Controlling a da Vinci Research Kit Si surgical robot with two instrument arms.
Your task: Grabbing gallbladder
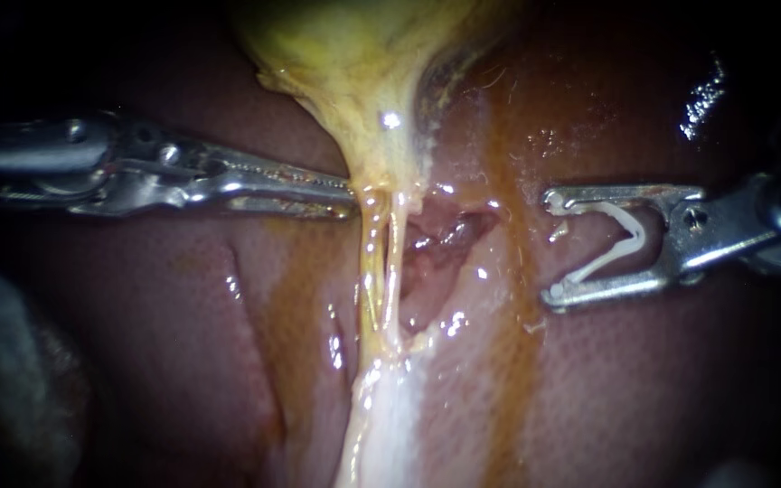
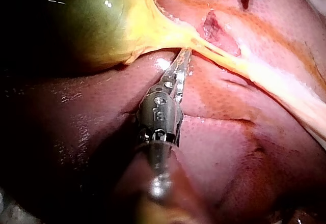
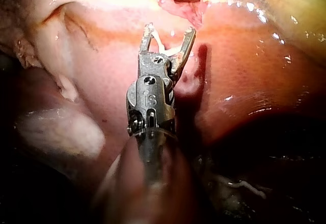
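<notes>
Endoscope: the gallbladder [image 1: 363, 54] is seen at top centre, yellow. It narrows to a neck that is drawn down into a pale band [image 1: 381, 298] over the liver [image 1: 183, 361]. The left instrument [image 1: 352, 199] is brought in level from the left. Its long toothed jaws are parted by a thin gap only, and the tips are set against the neck's left edge. No tissue is seen caught between them, so they are read as released. A raw pocket [image 1: 440, 239] is seen just right of the band. The right instrument [image 1: 553, 248] is held right of the pocket and apart from it. Its jaws are spread wide, and a white clip [image 1: 635, 237] is seated between them, touched by both.

Left wrist: the left instrument [image 2: 186, 53] is laid over the liver [image 2: 229, 158], with its tips touching the yellow neck where it leaves the gallbladder [image 2: 86, 20]. The gap can barely be made out here.

Right wrist: the right instrument [image 3: 169, 30] is seen above the liver [image 3: 244, 81], with the white clip [image 3: 159, 42] carried in the fork of its jaws. The raw pocket [image 3: 186, 5] is seen ahead of the tips and is not touched.
</notes>
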